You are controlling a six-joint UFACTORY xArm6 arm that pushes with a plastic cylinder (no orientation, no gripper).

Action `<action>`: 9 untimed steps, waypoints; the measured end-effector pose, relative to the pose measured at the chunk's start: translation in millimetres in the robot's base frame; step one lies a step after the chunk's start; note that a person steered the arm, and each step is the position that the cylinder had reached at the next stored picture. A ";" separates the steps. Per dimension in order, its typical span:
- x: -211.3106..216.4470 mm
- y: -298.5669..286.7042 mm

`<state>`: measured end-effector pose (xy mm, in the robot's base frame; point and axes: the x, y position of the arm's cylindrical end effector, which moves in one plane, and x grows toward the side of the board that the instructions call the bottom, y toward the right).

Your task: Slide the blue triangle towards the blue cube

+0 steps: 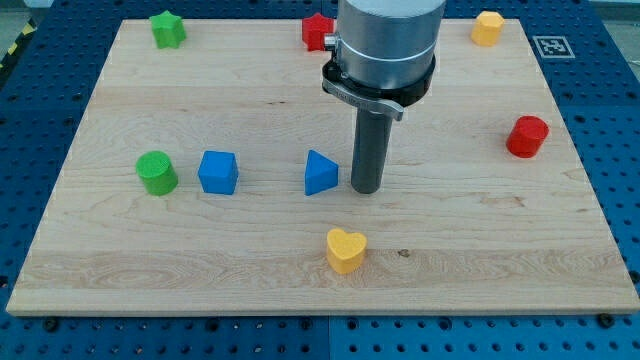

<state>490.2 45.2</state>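
Now the push itself looks about to begin: my tip stands on the counter just beside the blue triangle, on the triangle's right in the frame, with a thin gap that may or may not be closed; I cannot tell if they touch. The rod carries no gripper, so there is nothing to open or clench, and it holds nothing.

The blue triangle lies a little left of the frame's centre. The blue cube sits further left at much the same height, with bare wood between them, and a green cylinder stands just beyond the cube.

Judging by that line-up, the next move calls for a straight slide toward the frame's left, kept centred on the triangle's right face so the block does not spin off course. The yellow heart below lies clear of that path.
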 end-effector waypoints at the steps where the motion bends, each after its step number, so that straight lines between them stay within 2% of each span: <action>1: 0.0 -4.7; 6: -8.8 -5.4; 9: -12.9 -36.4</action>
